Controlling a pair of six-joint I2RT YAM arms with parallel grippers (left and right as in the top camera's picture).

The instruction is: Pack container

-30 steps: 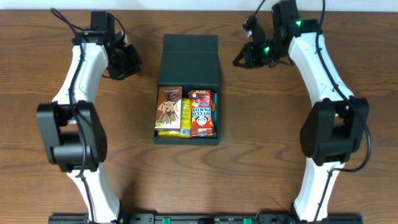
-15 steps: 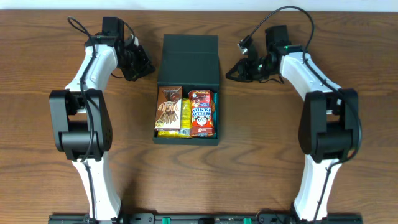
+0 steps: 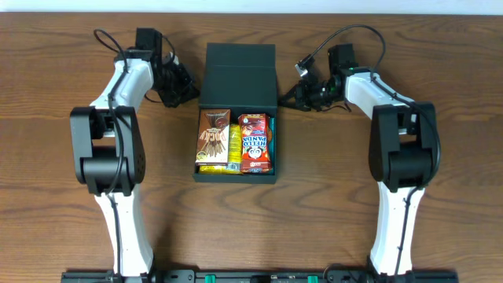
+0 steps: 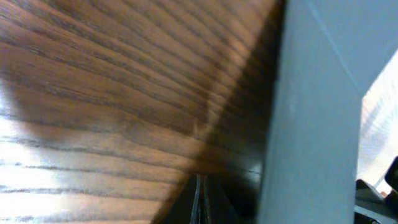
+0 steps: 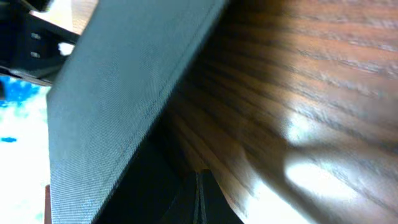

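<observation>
Container (image 3: 240,75): a matte, dark teal-black cardboard box, rectangular. It sits mid-table, nearer the far edge. The hinged lid lies open and flat toward the far edge.

The open tray holds a glossy brown packet (image 3: 213,135) on the left and a glossy red packet (image 3: 255,143) on the right. A yellow packet (image 3: 214,167) shows under them at the near wall.

Table (image 3: 330,196): brown wood with a streaked grain.

Left gripper (image 3: 187,90): low to the table, just beside the left edge of the lid. The arm reaches along the left side and bends inward. In the left wrist view the fingers look pressed together with only a thin seam between them, holding nothing. The fine-textured box wall fills the right of that view.

Right gripper (image 3: 289,96): mirrored pose, just beside the right edge of the lid, with the fingers likewise pressed together and holding nothing.
</observation>
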